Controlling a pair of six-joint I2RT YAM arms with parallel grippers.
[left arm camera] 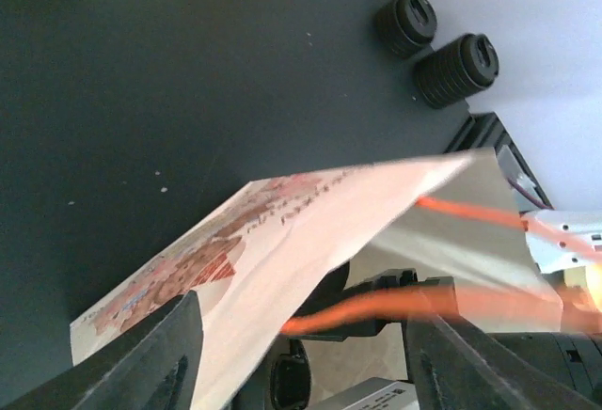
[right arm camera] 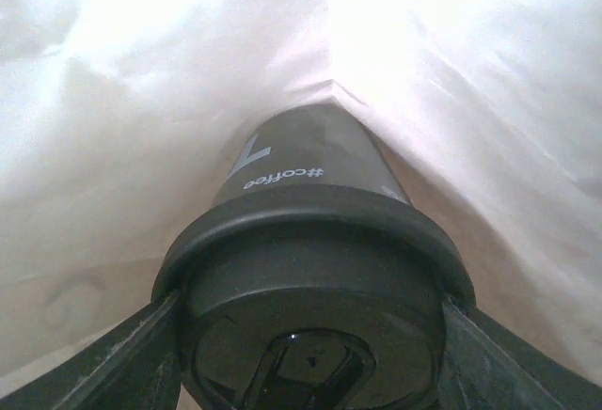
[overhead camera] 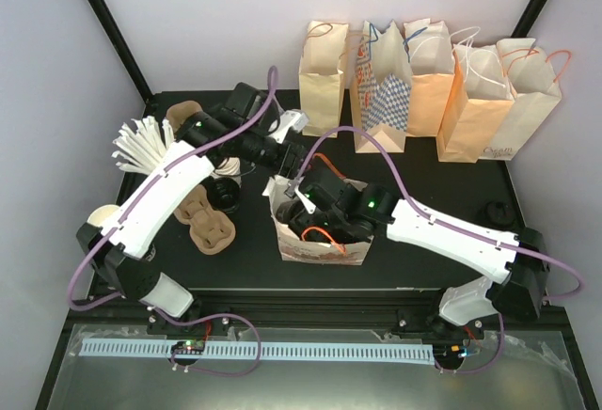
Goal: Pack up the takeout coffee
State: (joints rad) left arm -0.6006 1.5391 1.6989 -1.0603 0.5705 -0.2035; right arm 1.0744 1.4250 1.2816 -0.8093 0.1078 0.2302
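Observation:
The takeout coffee (right arm camera: 310, 241) fills the right wrist view: a round black lid toward the camera, and a side that looks dark here with pale "#coffee" lettering. My right gripper (right arm camera: 310, 344) is shut on it at the lid, deep inside a white paper bag (overhead camera: 320, 241) with a red print and orange handles; pale bag walls surround the cup. In the top view the right gripper (overhead camera: 324, 208) reaches into the bag's open top. My left gripper (left arm camera: 303, 314) is open, and the bag's wall (left arm camera: 282, 231) and an orange handle (left arm camera: 376, 305) pass between its fingers. It is at the bag's far rim (overhead camera: 280, 173).
Several paper bags (overhead camera: 423, 81) stand along the back. Brown pulp carriers (overhead camera: 209, 224), another black-lidded cup (overhead camera: 226, 194), white sticks (overhead camera: 141, 142) and a cream cup (overhead camera: 103, 214) are at the left. Two black round knobs (left arm camera: 456, 70) sit by the table's right edge.

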